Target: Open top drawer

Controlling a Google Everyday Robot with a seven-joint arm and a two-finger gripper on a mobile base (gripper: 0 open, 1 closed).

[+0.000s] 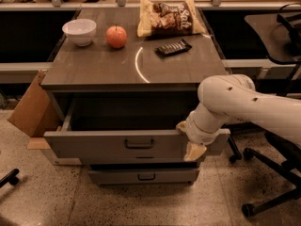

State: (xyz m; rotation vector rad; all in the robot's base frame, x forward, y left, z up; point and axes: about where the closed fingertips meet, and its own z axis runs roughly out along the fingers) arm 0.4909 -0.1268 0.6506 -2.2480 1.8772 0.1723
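The top drawer (94,145) of the grey cabinet stands pulled out, and its dark inside shows behind the wide flat front. Its small dark pull (139,144) is at the centre of the front. My gripper (192,147) is at the right end of that drawer front, right of the pull, with its cream tip hanging over the front's lower edge. The white arm (244,105) reaches in from the right and hides part of the front near the drawer's right corner.
A narrower drawer (146,176) sits below. On the cabinet top (94,67) are a white bowl (80,31), an apple (116,36), a snack bag (170,17) and a dark bar (173,47). A cardboard box (30,109) stands at the left. Office chair legs (270,192) stand at the right.
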